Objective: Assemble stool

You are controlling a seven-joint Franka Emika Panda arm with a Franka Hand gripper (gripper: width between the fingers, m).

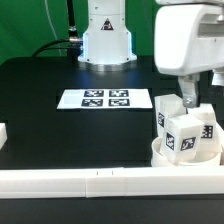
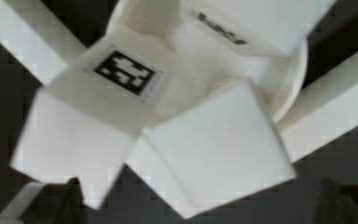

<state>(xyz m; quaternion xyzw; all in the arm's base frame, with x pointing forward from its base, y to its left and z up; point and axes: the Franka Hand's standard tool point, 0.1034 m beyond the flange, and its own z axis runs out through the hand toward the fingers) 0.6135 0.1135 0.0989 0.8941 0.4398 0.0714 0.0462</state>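
A black surface (image 1: pixel 40 80) fills most of the exterior view, matte and evenly lit. The marker board (image 1: pixel 105 99) lies flat near its middle, and a long white border rail (image 1: pixel 110 182) runs along the near edge. Behind, a green backdrop (image 1: pixel 25 25) hangs — dark cables (image 1: pixel 68 30) cross it.

The frame is filled by white legs, seen close and blurred. A tag (image 2: pixel 124 69) is carried on one leg (image 2: pixel 78 120); a second leg (image 2: pixel 211 155) is pressed against it at the centre, and a third (image 2: pixel 211 35) is seen behind. White bands (image 2: pixel 341 105) cross the dark table (image 2: pixel 7 75) diagonally. The gripper (image 2: pixel 208 200) is spread, with dark fingertips (image 2: pixel 51 197) at the frame's edge.
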